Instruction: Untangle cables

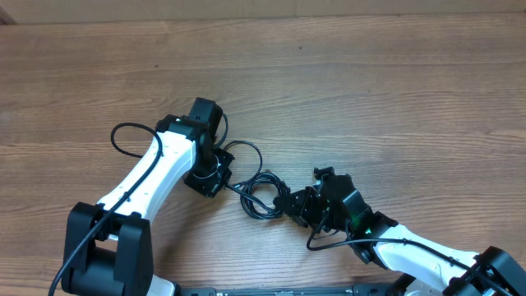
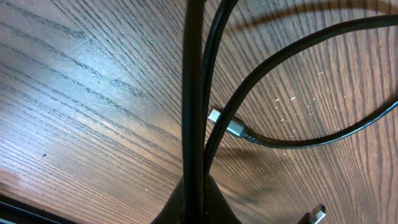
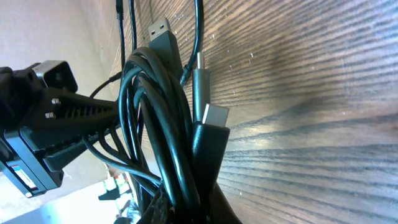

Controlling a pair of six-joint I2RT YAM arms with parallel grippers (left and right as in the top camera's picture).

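Your left gripper [image 1: 220,182] pinches the cables [image 1: 261,196], seemingly by two strands; your right gripper [image 1: 293,205] is clamped on their coiled part, over the surface [image 1: 370,99].

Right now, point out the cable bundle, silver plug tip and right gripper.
cable bundle [image 3: 165,134], right wrist view, its gathered strands.
silver plug tip [image 2: 217,117], left wrist view, its metal end.
right gripper [image 1: 291,204], overhead view, between fingertips.
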